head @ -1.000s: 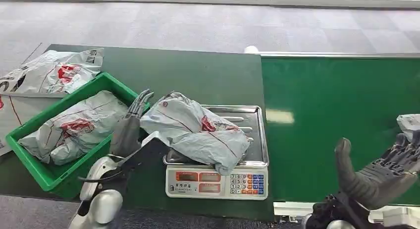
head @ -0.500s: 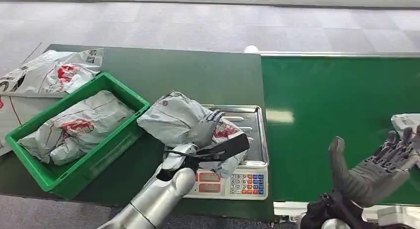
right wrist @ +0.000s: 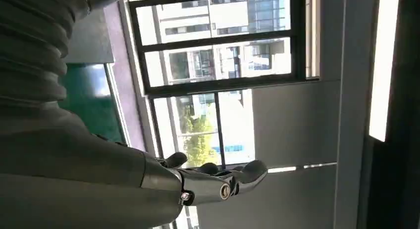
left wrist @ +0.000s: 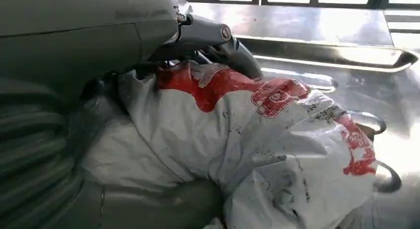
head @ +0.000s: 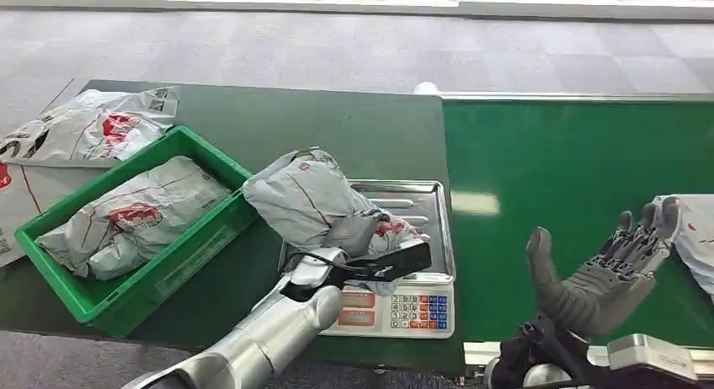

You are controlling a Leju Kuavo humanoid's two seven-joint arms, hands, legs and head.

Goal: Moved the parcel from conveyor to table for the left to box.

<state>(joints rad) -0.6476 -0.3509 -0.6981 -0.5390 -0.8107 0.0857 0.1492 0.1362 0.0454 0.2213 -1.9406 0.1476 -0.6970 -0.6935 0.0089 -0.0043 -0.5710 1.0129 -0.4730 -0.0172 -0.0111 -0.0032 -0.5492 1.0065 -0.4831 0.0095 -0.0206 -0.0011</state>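
I have the left hand (head: 358, 237) wrapped around the grey plastic mailer parcel with red print (head: 316, 199), which sits on the steel tray of the weighing scale (head: 425, 205) on the dark green surface (head: 337, 128). In the left wrist view the thumb and dark fingers (left wrist: 233, 45) press into the crumpled bag from both sides, so I judge the grip is made. By my reading the transfer off the belt is finished for this parcel, and boxing is what remains: it has to travel across to the bright green plastic crate (head: 63, 279) just beside the scale, where one matching grey bag (head: 130, 216) already lies. Another such bag (head: 88, 124) rests on the surface beyond the crate.

My right hand (head: 602, 275) hovers over the green conveyor belt (head: 572, 162) with fingers spread wide and holding nothing. A further grey parcel at the belt's right edge (head: 695, 233) lies just beside its fingertips, not yet picked up, so I take that as the next fetch.
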